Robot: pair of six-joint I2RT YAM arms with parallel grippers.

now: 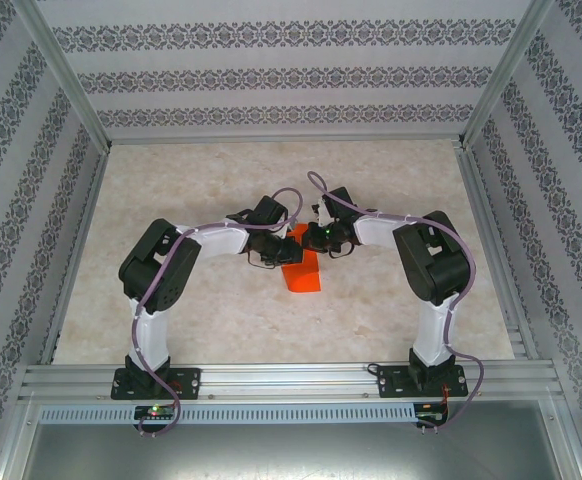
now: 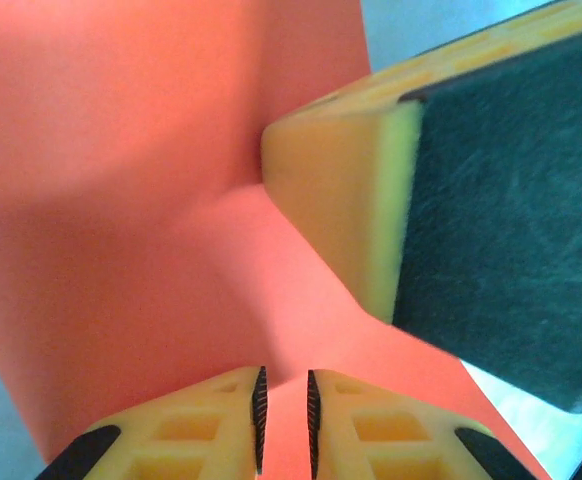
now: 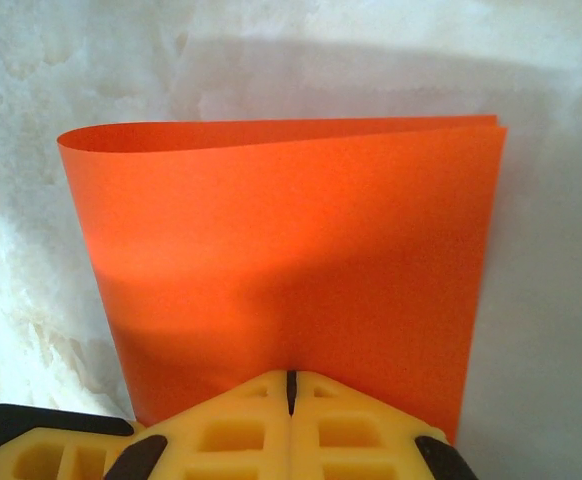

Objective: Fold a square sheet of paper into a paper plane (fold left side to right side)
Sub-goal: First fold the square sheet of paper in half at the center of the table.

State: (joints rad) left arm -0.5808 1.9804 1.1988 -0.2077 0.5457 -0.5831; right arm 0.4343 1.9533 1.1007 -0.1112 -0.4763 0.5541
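The square sheet of paper point(image 1: 302, 274) is bright orange and lies folded over on itself in the middle of the table. In the right wrist view the paper point(image 3: 291, 240) is a doubled rectangle whose far-left edge bulges up in a loose curve. My right gripper point(image 3: 291, 376) is shut, with its tips resting on the paper around the middle of its length. My left gripper point(image 2: 284, 372) hovers close over the paper point(image 2: 121, 200), jaws a narrow gap apart with nothing clamped. One yellow finger point(image 2: 341, 200) of the right gripper presses the sheet just ahead of it. From above, the left gripper point(image 1: 275, 251) and the right gripper point(image 1: 318, 239) meet over the paper's middle.
The pale marbled table point(image 1: 211, 170) has bare room on every side of the paper. Aluminium rails point(image 1: 271, 378) run along its near edge and sides, and patterned walls close it in. Both arms bend inward from their bases.
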